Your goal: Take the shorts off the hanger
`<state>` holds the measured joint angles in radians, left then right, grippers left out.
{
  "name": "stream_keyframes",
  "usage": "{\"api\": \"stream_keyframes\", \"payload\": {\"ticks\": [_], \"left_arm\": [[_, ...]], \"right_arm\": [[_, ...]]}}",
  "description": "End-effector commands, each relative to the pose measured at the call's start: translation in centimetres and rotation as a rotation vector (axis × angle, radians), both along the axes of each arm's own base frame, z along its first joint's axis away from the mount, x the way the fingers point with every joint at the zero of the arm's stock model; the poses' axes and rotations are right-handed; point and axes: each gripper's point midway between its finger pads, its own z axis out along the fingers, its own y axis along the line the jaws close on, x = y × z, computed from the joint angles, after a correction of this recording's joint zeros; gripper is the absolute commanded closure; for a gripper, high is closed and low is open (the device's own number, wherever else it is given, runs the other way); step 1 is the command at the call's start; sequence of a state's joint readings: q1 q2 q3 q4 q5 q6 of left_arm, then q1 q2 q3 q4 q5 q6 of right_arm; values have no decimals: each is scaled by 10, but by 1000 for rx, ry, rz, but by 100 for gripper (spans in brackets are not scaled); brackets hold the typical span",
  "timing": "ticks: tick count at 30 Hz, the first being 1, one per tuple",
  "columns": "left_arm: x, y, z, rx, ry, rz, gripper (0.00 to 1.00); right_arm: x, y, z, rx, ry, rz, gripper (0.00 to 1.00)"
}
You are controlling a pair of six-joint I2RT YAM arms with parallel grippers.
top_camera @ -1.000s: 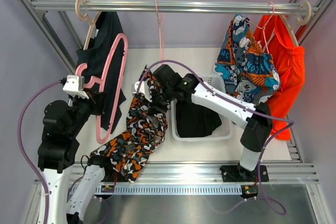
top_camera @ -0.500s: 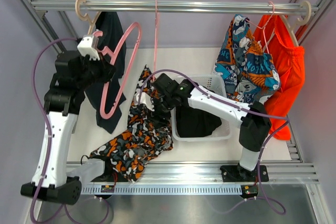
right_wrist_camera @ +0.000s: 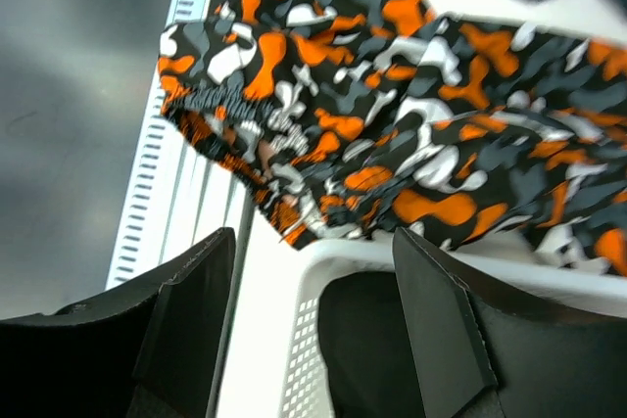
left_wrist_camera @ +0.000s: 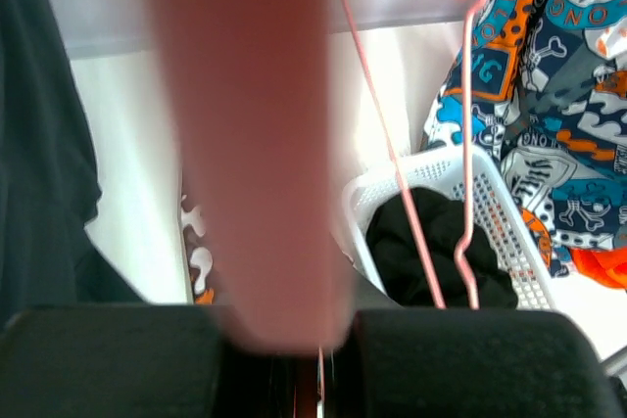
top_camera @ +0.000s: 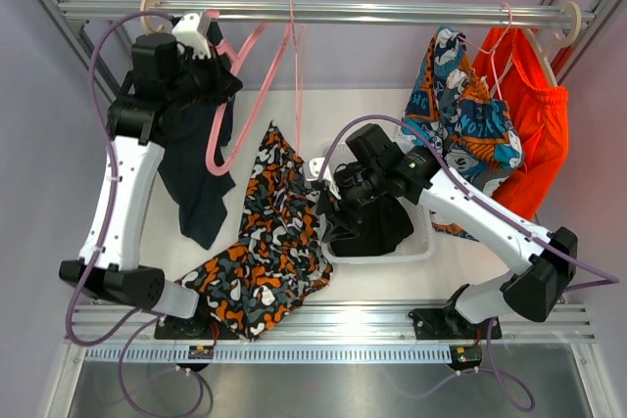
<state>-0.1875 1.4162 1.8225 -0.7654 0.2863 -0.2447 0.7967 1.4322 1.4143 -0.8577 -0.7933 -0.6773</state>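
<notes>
The orange-black-white camouflage shorts (top_camera: 265,242) lie spread on the table, off any hanger, their edge against the basket's left side; they also fill the top of the right wrist view (right_wrist_camera: 392,115). My right gripper (top_camera: 329,193) (right_wrist_camera: 313,271) hangs open and empty over the white basket's (top_camera: 427,242) left rim. Black shorts (top_camera: 370,227) (right_wrist_camera: 362,340) lie inside the basket. My left gripper (top_camera: 216,54) (left_wrist_camera: 289,325) is up near the rail, shut on the bare pink hanger (top_camera: 245,115) (left_wrist_camera: 250,144). Dark navy shorts (top_camera: 196,159) hang at the left behind it.
A metal rail (top_camera: 392,13) runs across the back. A thin pink wire hanger (top_camera: 295,56) hangs at its middle. A blue patterned garment (top_camera: 460,115) and an orange one (top_camera: 537,134) hang at the right. Frame posts stand at both sides.
My right gripper opened, let the camouflage shorts fall onto the table and swung right over the basket. My left arm lifted the pink hanger up toward the rail.
</notes>
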Motion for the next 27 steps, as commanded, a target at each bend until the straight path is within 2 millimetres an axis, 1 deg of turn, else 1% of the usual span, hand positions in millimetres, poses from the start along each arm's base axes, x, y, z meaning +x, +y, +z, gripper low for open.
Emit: {"api": "stream_keyframes", "payload": {"ticks": [1,2,3,4,5,8,9,12,13,17,20,22,25,26,27], "left_arm": [[17,-10,47,-34,-123,-10,100],[23,-10,48,-31,-123,2,100],[35,-13,38,-31,-96,6,100],[39,-12,45,-35,-109,16,100],[50,-14,35,-29,-85,19,100],[60,-15,35,-33,-82,32,100],[66,-16,30,-33,-70,34,100],[72,-16,28,-30,-64,44,100],[76,-15,23,-22,-51,52,100],[83,-13,18,-11,-45,70,100],[87,-11,10,5,-29,87,100],[88,-10,7,22,-25,105,97],[89,-10,4,34,-23,111,89],[88,-9,4,39,-20,113,83],[87,-9,4,39,-22,111,80]], "right_arm": [[-2,-5,-11,12,57,-9,26],[1,-6,-10,18,59,-21,26],[0,-9,-11,21,61,-29,26],[4,-9,-10,28,57,-41,26],[4,-11,-11,31,63,-48,26],[5,-14,-10,42,64,-64,26],[5,-15,-11,41,67,-67,26],[6,-17,-13,43,70,-73,26],[7,-18,-14,41,72,-77,26],[7,-18,-15,42,77,-79,26],[8,-18,-15,45,84,-82,26],[8,-17,-15,44,87,-83,25],[8,-17,-14,45,84,-84,25],[8,-18,-14,43,84,-85,25],[8,-18,-14,41,84,-83,25]]}}
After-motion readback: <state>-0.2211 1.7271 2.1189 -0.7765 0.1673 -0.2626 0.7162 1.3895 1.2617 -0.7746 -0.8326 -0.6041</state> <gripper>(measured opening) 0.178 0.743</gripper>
